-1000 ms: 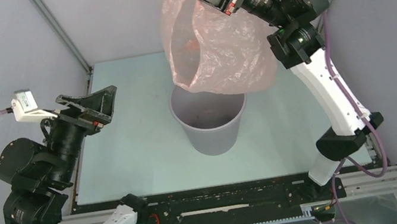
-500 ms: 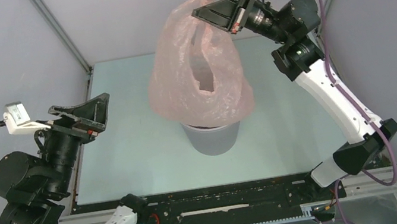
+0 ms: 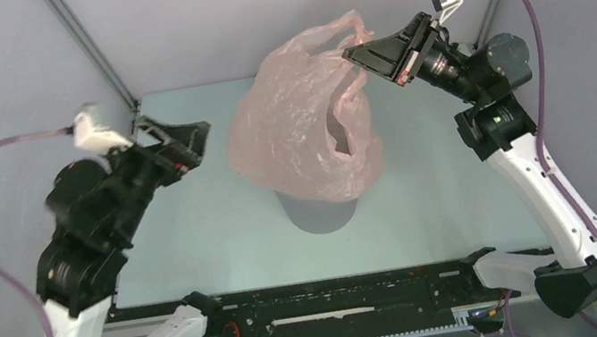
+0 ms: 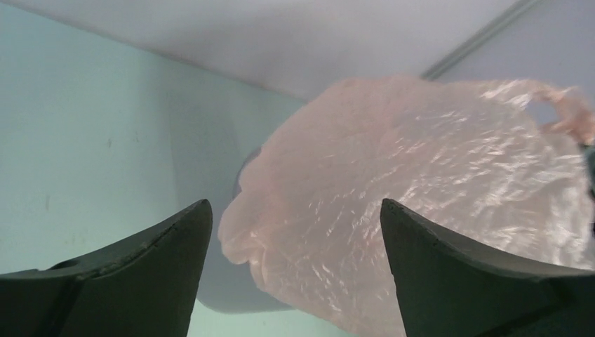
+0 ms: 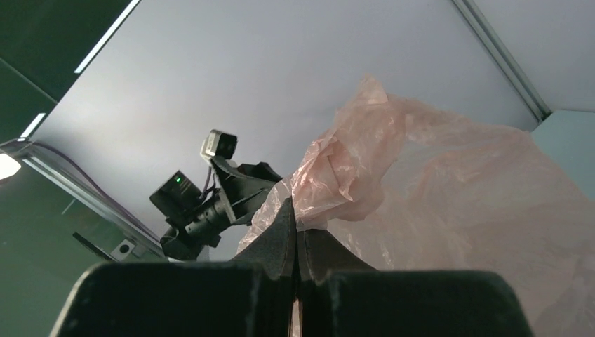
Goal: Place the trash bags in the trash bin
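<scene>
The pale-pink trash bag hangs from my right gripper, which is shut on its upper edge near a handle loop. The bag drapes over the grey trash bin and hides its rim and most of its wall. In the right wrist view the shut gripper pinches the crumpled film of the bag. My left gripper is open and empty, left of the bag and apart from it. In the left wrist view the bag fills the gap between its fingers, with the bin showing below.
The pale-green table top carries the bin at its middle. Grey walls and metal corner posts close in the back and sides. A black rail runs along the near edge.
My right gripper has come down and to the right with the bag, which now covers the bin. My left arm has sunk a little and swung right, closer to the bag.
</scene>
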### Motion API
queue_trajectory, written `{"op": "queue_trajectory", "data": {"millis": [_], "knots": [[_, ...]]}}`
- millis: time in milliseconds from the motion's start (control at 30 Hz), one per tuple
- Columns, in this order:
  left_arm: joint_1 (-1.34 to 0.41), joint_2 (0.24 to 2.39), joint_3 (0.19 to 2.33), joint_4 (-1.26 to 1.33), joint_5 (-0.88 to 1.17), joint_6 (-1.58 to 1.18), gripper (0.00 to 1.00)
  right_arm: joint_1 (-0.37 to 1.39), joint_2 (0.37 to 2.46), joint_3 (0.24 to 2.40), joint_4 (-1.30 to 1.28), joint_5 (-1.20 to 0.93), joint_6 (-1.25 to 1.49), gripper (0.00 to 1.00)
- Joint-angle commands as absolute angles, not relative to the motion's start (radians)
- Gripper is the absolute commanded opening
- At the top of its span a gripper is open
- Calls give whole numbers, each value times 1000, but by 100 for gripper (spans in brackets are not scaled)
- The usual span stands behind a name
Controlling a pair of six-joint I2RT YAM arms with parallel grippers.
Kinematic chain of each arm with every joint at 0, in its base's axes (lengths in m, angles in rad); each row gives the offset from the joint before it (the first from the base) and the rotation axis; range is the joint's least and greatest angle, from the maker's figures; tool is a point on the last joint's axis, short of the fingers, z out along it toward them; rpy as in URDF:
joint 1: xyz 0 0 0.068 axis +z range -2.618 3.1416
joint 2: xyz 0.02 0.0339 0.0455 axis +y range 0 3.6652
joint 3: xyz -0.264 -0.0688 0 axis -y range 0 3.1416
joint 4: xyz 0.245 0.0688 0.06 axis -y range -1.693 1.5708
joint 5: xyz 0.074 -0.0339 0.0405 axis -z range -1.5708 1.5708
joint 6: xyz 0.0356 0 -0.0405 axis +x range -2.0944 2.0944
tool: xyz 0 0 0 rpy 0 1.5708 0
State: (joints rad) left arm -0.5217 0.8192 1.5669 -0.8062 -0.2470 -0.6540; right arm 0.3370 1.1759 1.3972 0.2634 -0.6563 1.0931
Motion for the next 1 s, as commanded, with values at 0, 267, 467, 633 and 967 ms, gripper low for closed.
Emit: {"op": "queue_trajectory", "data": {"millis": [0,267,467,633,967], "knots": [[-525,976,1568,-815,-60,-627,91,334,1128,1428,180,-655,1008,0],[-703,1279,1523,-649,130,-678,79,334,1137,1457,194,-646,1046,0],[-720,1480,1602,-677,166,-681,75,334,1141,1465,165,-644,1039,0],[-692,1401,1607,-692,101,-632,80,339,1143,1444,143,-646,1018,0],[-525,1074,1557,-780,91,-592,93,381,1209,1496,161,-642,1022,0]]}}
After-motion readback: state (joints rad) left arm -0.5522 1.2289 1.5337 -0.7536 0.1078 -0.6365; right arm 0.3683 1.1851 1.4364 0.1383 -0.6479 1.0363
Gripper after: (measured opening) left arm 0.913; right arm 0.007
